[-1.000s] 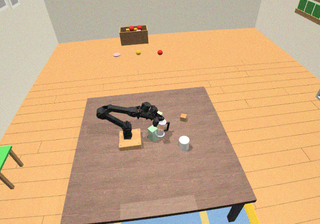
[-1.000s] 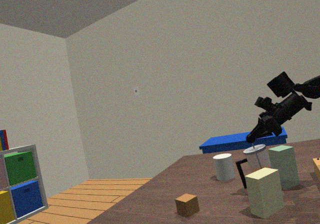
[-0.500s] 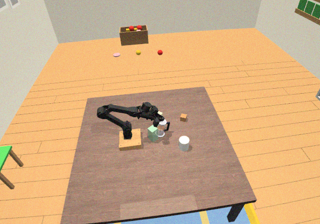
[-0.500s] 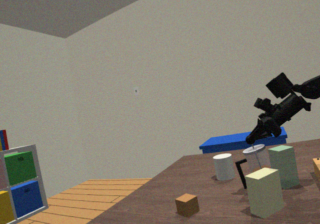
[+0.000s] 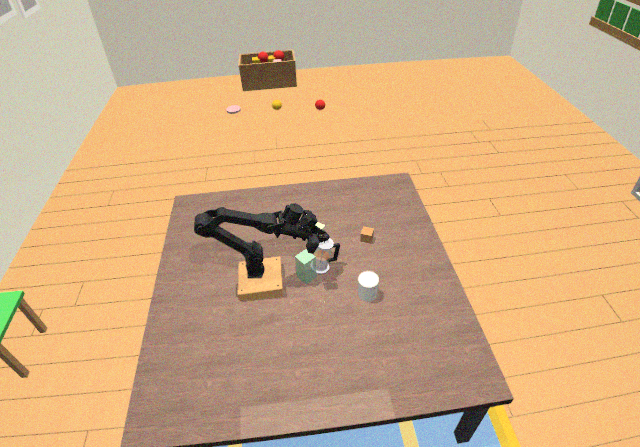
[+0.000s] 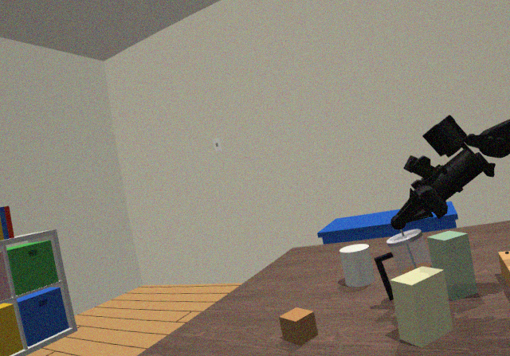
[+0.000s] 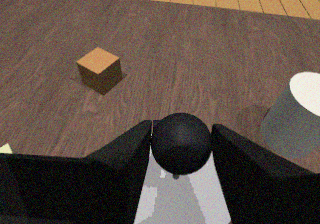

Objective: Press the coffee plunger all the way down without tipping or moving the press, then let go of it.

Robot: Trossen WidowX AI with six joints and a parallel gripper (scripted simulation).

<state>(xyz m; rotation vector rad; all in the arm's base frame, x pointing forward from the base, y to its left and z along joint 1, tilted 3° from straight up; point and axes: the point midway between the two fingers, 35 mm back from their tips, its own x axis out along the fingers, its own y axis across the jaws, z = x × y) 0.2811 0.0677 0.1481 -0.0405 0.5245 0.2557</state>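
1. Arm point(image 5: 232, 222): elbow raised, forearm angled downward, wrist pitched steeply.
2. Gripper point(image 7: 181, 143): fingers pinching the black plunger knob point(image 7: 180, 141).
3. Coffee press point(image 6: 406, 250): leaning towards its handle, directly beneath the gripper, lid just under the knob.
4. Table point(image 5: 310, 359): bears the press.

We have 3 views. The top one looks steeply down from high and far, taking in the whole table point(image 5: 320, 359) and the floor beyond. The exterior one sits low beside the table edge point(image 6: 263, 299), close in, tilted, facing a wall. The wrist one rides just behind the gripper point(image 7: 181, 143), looking down at the tabletop. All 3 share the small brown cube point(image 5: 367, 233) and the white cylinder point(image 6: 356, 264).
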